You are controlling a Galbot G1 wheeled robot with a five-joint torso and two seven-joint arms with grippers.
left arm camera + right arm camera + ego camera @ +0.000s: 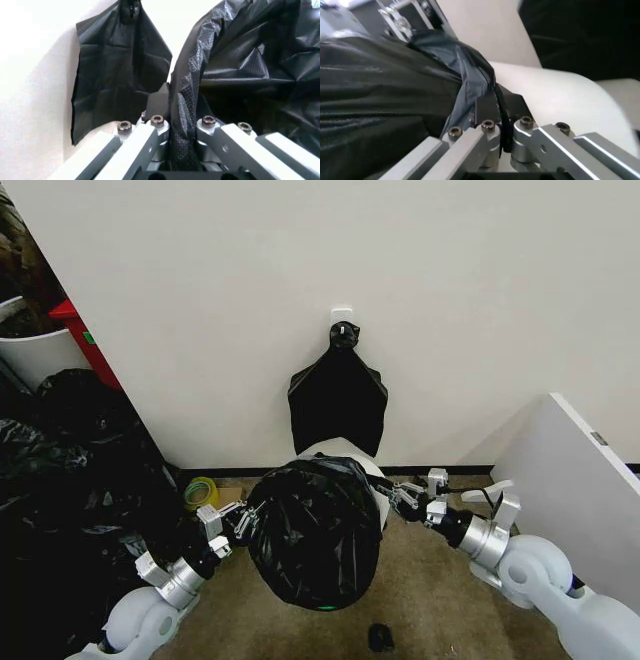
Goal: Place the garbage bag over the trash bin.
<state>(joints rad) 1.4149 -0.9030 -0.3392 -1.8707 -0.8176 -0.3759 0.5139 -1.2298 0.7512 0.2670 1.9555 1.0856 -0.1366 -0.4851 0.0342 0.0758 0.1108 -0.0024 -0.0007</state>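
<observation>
The glossy black garbage bag (315,530) is draped over the round white trash bin (345,448), covering most of it. The bin's white rim and wall show at the far side and on the right. My left gripper (240,520) is at the bag's left edge, shut on a fold of the film (182,112). My right gripper (398,495) is at the bag's right edge. In the right wrist view it (497,101) pinches the bag's hem (470,75) against the bin's white wall (555,93).
A flat black bundle (338,400) hangs from a wall hook just behind the bin. A heap of black sacks (70,480) fills the left. A yellow-green tape roll (201,493) lies by the wall. A white cabinet (570,480) stands right. A small dark object (379,637) lies on the carpet.
</observation>
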